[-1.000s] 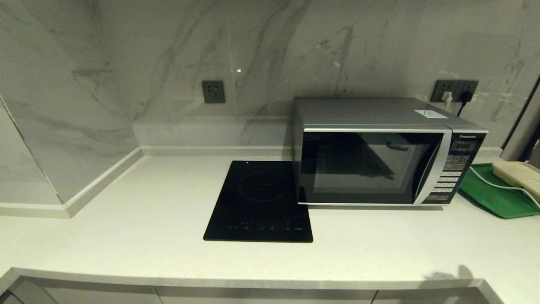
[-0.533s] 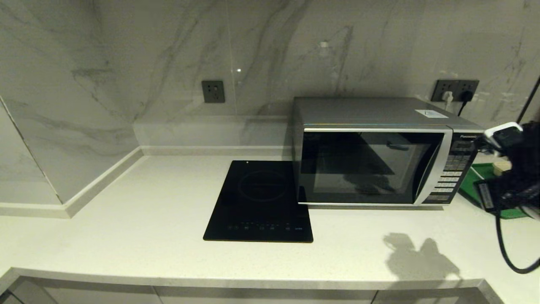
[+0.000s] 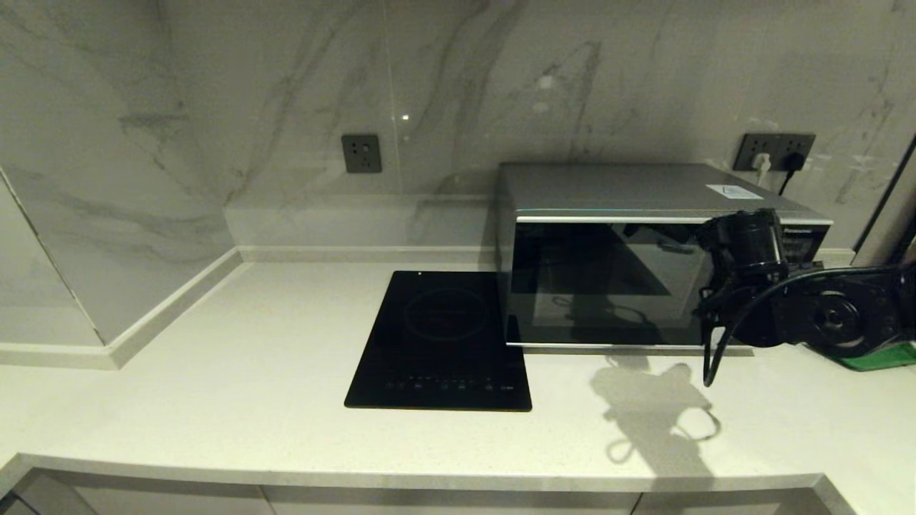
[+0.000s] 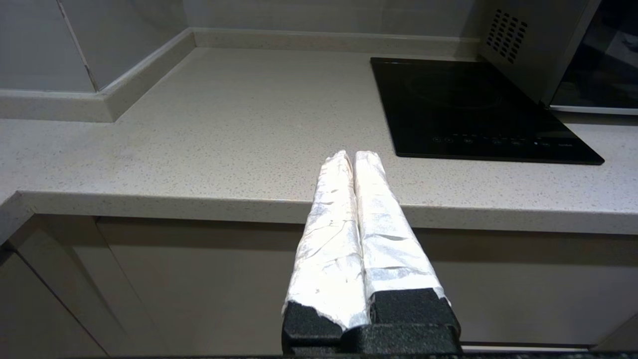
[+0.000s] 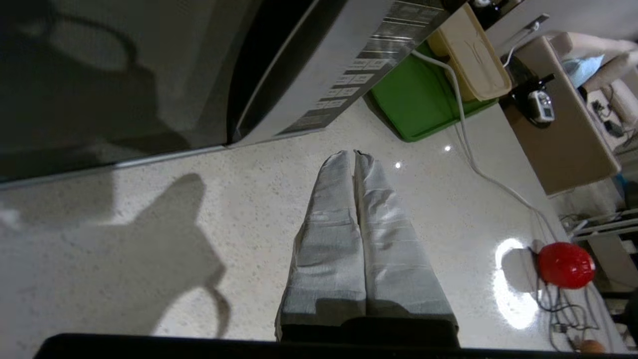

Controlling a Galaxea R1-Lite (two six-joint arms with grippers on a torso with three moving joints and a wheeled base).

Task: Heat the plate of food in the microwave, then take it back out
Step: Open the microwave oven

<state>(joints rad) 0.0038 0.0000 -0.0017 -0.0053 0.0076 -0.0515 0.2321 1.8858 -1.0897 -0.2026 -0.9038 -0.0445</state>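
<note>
The silver microwave (image 3: 615, 286) stands at the back right of the counter with its dark glass door closed; it also shows in the right wrist view (image 5: 149, 75). The plate of food is out of view in every frame. My right arm (image 3: 787, 315) reaches in from the right and hides the keypad side of the oven. My right gripper (image 5: 354, 153) hangs over the bare counter just in front of the keypad panel (image 5: 349, 85), its taped fingers shut on nothing. My left gripper (image 4: 353, 154) is parked, shut and empty, in front of the counter's front edge.
A black glass cooktop (image 3: 444, 343) lies left of the microwave. A green tray (image 5: 418, 104) with a cream slab (image 5: 471, 55) and a white cable (image 5: 468, 149) sits to the oven's right. A red ball (image 5: 565, 264) is on the counter near its right end.
My right arm has swung in from the right edge to the front of the microwave's keypad side. Its shadow has slid left across the counter.
</note>
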